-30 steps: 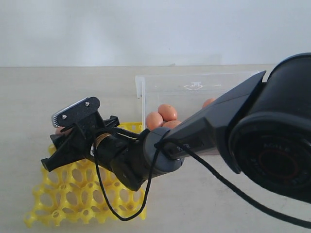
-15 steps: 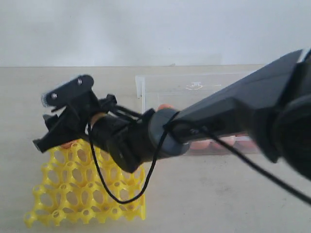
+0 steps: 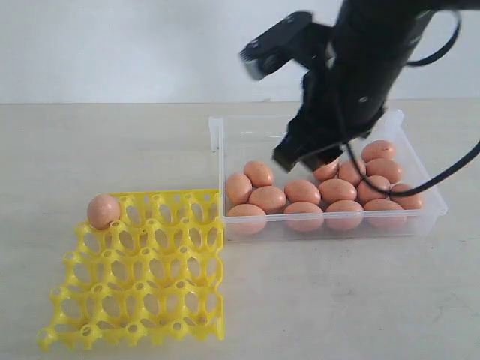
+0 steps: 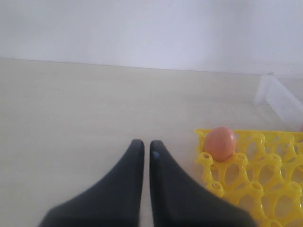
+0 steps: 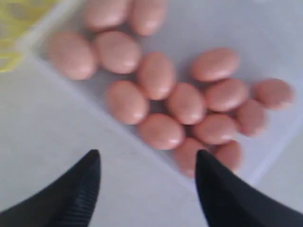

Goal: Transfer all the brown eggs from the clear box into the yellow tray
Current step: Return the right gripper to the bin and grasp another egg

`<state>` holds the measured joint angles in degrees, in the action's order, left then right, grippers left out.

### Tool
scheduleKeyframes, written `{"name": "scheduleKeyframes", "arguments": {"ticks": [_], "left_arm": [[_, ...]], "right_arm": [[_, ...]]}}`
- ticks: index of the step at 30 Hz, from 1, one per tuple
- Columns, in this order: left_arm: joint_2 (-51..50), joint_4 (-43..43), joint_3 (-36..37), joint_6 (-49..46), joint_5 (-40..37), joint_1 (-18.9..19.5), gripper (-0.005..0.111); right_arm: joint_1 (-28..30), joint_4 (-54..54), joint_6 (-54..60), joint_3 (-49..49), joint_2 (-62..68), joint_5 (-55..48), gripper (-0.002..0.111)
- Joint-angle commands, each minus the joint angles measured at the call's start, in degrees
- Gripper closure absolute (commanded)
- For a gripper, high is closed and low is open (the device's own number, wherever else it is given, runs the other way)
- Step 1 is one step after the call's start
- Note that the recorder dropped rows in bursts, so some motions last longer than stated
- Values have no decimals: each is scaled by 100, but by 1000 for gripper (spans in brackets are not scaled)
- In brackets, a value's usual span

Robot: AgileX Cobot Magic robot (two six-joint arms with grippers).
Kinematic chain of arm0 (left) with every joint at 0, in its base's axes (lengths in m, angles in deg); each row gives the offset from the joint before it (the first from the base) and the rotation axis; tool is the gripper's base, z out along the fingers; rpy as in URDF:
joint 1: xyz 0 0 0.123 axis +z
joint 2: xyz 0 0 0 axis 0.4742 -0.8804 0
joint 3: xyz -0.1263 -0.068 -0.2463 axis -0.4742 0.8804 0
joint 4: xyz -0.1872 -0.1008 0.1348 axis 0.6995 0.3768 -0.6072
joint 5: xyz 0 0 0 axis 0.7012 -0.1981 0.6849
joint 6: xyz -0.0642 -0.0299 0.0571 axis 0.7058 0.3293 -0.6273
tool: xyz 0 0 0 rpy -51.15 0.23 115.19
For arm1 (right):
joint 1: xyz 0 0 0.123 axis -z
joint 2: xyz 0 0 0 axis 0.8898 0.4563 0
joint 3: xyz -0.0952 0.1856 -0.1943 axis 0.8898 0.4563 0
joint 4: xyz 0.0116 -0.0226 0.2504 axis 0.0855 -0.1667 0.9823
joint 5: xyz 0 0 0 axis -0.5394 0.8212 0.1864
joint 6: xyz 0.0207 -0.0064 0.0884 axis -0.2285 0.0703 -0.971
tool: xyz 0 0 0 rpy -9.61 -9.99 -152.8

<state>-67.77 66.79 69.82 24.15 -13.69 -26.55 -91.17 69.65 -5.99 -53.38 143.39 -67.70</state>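
Smooth, matte tan brown eggs (image 3: 268, 199) crowd the clear box (image 3: 247, 142).

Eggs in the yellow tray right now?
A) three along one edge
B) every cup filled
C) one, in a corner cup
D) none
C: a single brown egg sits in the far-left corner cup of the yellow tray in the exterior view, and the other eggs lie in the clear box.
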Motion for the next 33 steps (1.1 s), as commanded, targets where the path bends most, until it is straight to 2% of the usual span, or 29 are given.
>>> {"name": "scheduleKeyframes", "arguments": {"ticks": [1,5,9,13,20,25,33], "left_arm": [[20,-31,23,1,31,-36,103],[20,-31,23,1,31,-36,103],[20,-31,23,1,31,-36,103],[20,-31,23,1,31,-36,103],[20,-31,23,1,31,-36,103],[20,-31,23,1,31,-36,103],[20,-31,23,1,31,-36,103]], "right_arm": [[439,-796,-466,-138,180,354,37],[439,-758,120,-555,1133,54,37],[439,-158,295,-1019,1759,101,37],[439,430,955,-1295,2076,170,37],[449,317,966,-1407,2346,237,37],[449,267,1071,-1407,2358,705,37],[449,190,1060,-1407,2358,620,37]]}}
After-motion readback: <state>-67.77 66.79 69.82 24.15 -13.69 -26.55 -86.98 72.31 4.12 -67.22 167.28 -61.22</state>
